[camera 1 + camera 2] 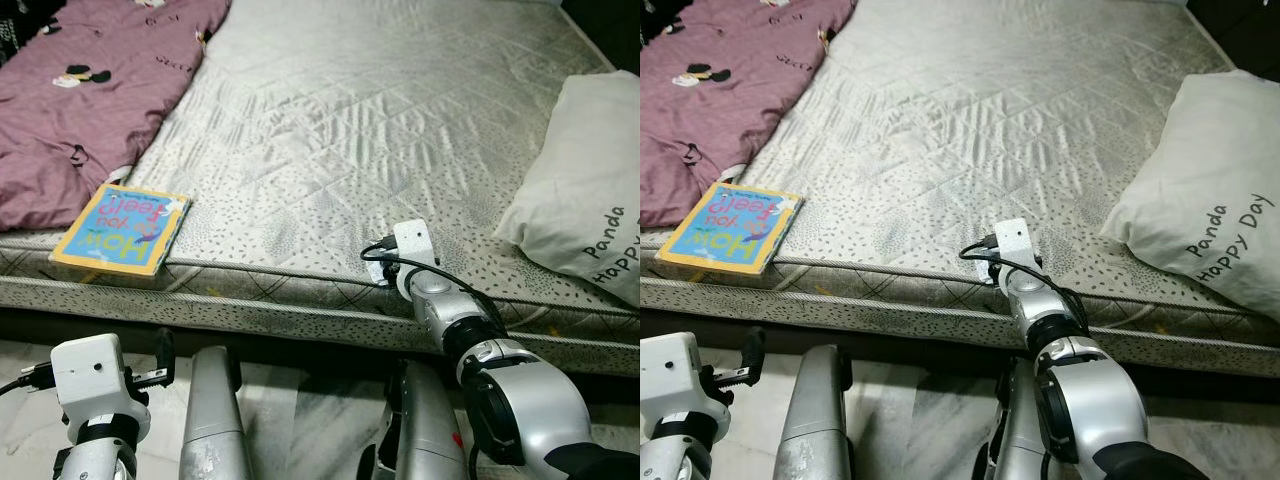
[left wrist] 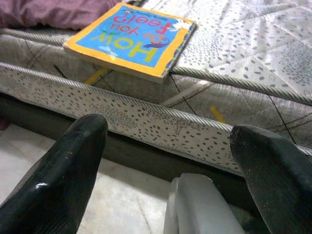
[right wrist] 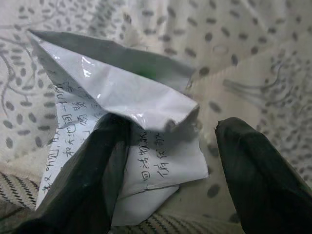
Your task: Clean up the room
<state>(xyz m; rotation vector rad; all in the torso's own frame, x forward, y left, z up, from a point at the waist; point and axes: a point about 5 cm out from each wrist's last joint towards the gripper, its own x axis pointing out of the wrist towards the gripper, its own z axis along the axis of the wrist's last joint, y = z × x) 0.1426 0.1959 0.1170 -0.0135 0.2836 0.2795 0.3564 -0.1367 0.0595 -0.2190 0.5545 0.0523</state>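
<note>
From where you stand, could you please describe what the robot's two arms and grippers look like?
Both arms are silver with rounded, glossy casings and black joint rings. Each wrist carries a white, boxy camera block with a black cable plugged in, on the right arm and the left arm alike. The left gripper and the right gripper each have two long, thick black fingers with rounded, slightly shiny tips.

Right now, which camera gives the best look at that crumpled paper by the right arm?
The right wrist view: the crumpled paper sits large between the open right tool, its handwriting visible, lying on the mattress. In the eye views the wrist hides it. The left wrist view looks at the book.
</note>
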